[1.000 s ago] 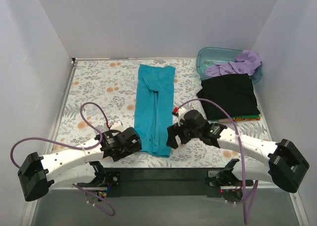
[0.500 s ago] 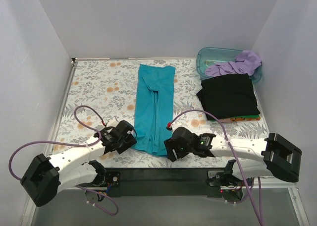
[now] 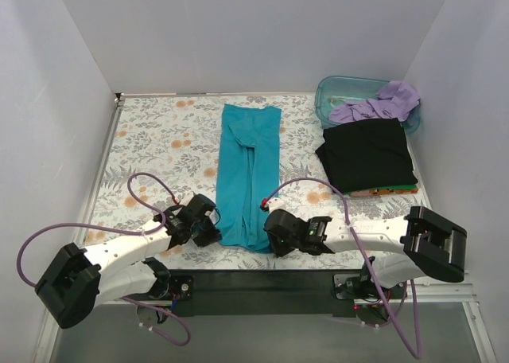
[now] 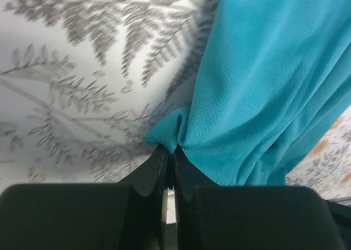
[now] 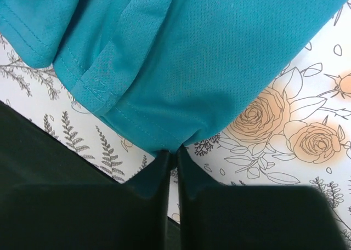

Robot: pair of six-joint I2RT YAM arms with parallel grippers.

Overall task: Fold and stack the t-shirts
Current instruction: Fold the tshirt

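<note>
The teal-blue t-shirt (image 3: 248, 172) lies folded into a long strip down the middle of the table. My left gripper (image 3: 213, 234) is shut on its near left corner; the left wrist view shows teal cloth (image 4: 258, 91) pinched between the fingertips (image 4: 170, 149). My right gripper (image 3: 269, 240) is shut on the near right corner, the hem (image 5: 164, 91) caught at the fingertips (image 5: 173, 152). A black t-shirt (image 3: 367, 153) lies folded at the right. The lavender t-shirt (image 3: 382, 103) hangs crumpled over the tub.
A translucent blue-green tub (image 3: 343, 92) stands at the back right corner. Something orange and green (image 3: 390, 191) peeks out under the black shirt. White walls close in the floral tablecloth (image 3: 159, 148) on three sides. Purple cables loop from both arms.
Both grippers came down to the teal shirt's near corners and went from open to shut on the cloth. The shirt's near edge is slightly bunched.
</note>
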